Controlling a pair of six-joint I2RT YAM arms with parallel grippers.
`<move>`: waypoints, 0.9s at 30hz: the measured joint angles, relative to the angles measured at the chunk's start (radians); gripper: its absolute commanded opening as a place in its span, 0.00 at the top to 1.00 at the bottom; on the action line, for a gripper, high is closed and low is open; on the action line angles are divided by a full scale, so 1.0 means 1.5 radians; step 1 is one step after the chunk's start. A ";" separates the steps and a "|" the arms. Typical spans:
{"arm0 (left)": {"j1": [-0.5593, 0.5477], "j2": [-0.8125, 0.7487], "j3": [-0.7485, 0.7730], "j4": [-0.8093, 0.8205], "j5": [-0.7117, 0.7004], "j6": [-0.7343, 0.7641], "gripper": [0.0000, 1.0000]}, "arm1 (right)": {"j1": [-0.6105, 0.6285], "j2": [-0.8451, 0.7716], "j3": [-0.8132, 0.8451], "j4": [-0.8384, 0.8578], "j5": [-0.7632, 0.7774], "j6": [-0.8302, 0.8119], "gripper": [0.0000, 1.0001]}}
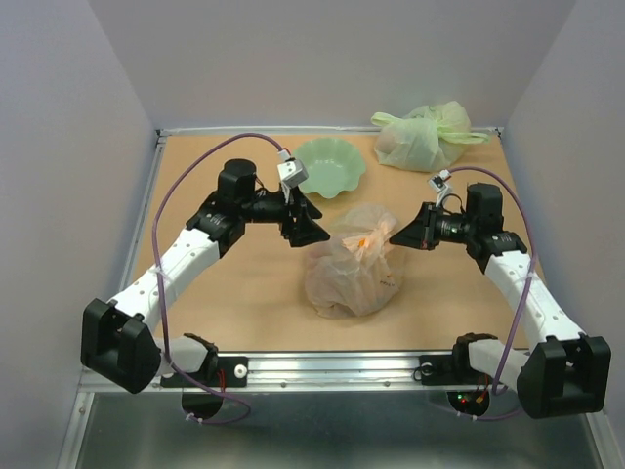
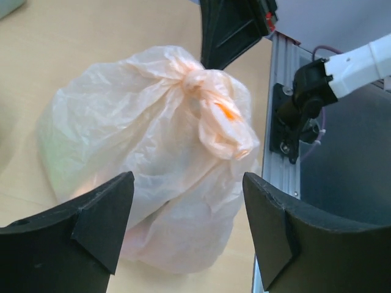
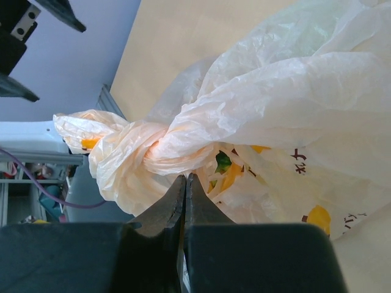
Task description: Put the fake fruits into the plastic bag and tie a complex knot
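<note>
The plastic bag (image 1: 350, 274) sits filled on the table's middle, its top twisted into a knot (image 1: 369, 240). The fake fruits are inside it; only green, yellow and orange patches (image 3: 223, 165) show through the plastic. My right gripper (image 1: 395, 234) is shut, its tips (image 3: 185, 178) pinching the bag's plastic just under the knot (image 3: 131, 149). My left gripper (image 1: 311, 231) is open and empty, hovering beside the bag's upper left. In the left wrist view its fingers (image 2: 188, 183) stand wide apart over the bag (image 2: 140, 134), not touching it.
A pale green scalloped bowl (image 1: 330, 164) stands at the back centre. A pale green knotted bag (image 1: 425, 135) lies at the back right. A metal rail (image 1: 332, 366) runs along the near table edge. Grey walls enclose the table.
</note>
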 measured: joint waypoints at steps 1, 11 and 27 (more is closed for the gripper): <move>-0.006 0.000 0.006 -0.010 0.000 0.006 0.16 | 0.000 -0.002 0.002 -0.008 0.001 -0.009 1.00; -0.141 0.069 0.083 -0.079 -0.025 0.027 0.11 | 0.003 -0.002 0.002 -0.038 0.003 -0.035 1.00; -0.088 0.136 0.102 -0.107 -0.089 0.016 1.00 | 0.005 -0.003 0.048 -0.121 0.041 -0.113 1.00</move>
